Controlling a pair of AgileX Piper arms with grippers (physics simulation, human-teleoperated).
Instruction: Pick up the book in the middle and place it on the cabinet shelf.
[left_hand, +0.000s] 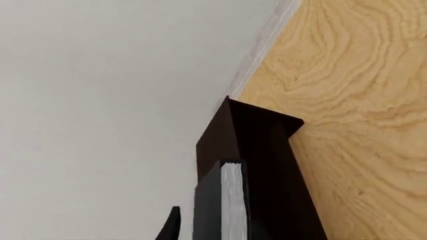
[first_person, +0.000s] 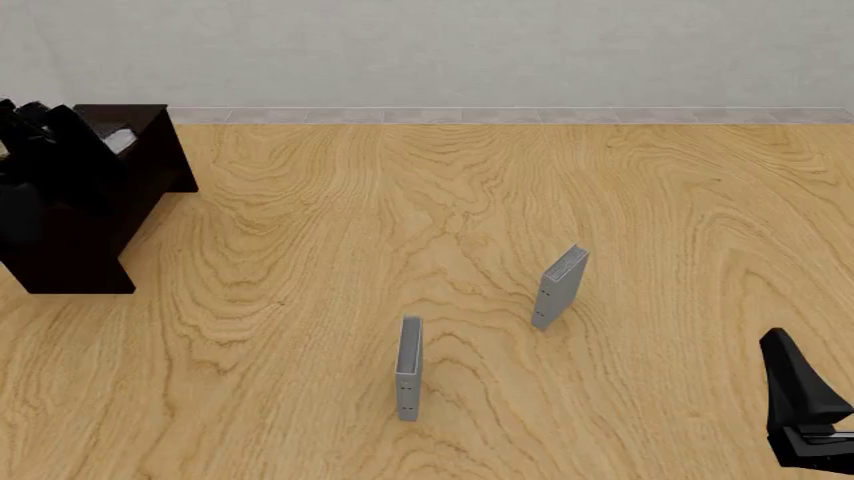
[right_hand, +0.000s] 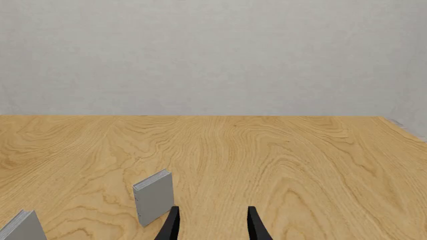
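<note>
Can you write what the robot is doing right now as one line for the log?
left claw: open, book placed on cabinet shelf | right claw: open, idle | two grey books: standing on table

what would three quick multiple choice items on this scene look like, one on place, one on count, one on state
1. Where does the cabinet shelf stand in the front view?
A. far left of the table
B. centre
C. near right corner

2. How many thin grey books stand on the table?
A. one
B. two
C. four

3. How are the right gripper fingers?
A. shut on a grey book
B. shut on nothing
C. apart, holding nothing

Key: 1 A, the dark cabinet sits at the left edge, with the left gripper at its top. 2 B, one grey book stands near the middle front and another grey book to its right and farther back. 3 C, the right wrist view shows bare table in the gap between the two fingers.
</note>
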